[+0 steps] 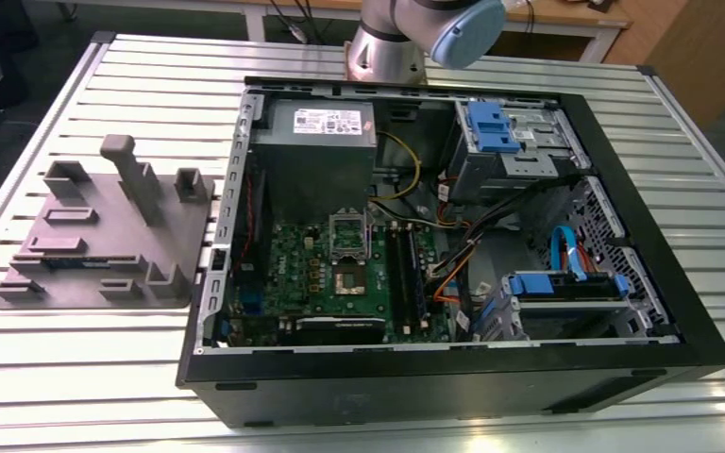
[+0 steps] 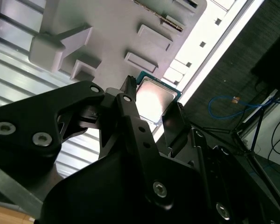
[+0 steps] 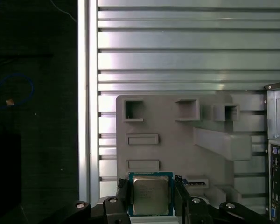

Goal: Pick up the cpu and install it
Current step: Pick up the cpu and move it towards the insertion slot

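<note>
**Slatted table (image 1: 73, 377): cpu (image 3: 150, 196) gripped above the gray tray (image 3: 168, 126)**

Black fingers (image 3: 122, 190) of the gripper (image 3: 150, 201) close narrowly on two opposite edges of the cpu, its shiny metal top facing both wrist views. The cpu hangs raised above the gray tray. An open computer case (image 1: 463, 382) stands just beside the tray, on the exterior view's right.

Cpu (image 3: 150, 196) in the tool (image 3: 150, 183) — fixture tray (image 3: 168, 126) on the table (image 3: 177, 56) beside the case (image 3: 277, 140)
</note>
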Controlling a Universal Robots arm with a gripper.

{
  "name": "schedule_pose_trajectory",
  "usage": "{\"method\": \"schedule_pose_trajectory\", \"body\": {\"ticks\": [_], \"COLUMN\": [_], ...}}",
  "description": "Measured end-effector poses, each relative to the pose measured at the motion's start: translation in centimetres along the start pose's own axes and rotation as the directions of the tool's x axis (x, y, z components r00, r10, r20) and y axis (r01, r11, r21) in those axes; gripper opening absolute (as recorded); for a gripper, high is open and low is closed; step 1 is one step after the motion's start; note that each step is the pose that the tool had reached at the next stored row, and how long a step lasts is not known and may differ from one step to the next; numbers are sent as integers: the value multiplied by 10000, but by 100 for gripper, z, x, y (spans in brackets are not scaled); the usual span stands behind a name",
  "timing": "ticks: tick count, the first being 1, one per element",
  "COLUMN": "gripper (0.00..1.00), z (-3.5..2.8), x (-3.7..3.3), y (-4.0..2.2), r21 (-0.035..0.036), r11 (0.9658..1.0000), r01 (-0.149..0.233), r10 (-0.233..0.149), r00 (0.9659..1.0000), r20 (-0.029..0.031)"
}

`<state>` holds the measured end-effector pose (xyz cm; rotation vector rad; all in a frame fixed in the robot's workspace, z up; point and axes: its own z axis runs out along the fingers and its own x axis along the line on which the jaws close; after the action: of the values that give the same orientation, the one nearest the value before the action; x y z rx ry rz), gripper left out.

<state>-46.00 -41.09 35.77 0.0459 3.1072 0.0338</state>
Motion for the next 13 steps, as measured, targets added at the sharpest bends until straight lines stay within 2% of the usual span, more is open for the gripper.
{"method": "schedule_pose_trajectory", "body": {"ticks": [13], "gripper": [47], "z": [-67], "x": [-2], "y": [2], "r21": [0], "r11": [10000], "r01": [0], "r10": [0], "r00": [10000], "r20": [1]}}
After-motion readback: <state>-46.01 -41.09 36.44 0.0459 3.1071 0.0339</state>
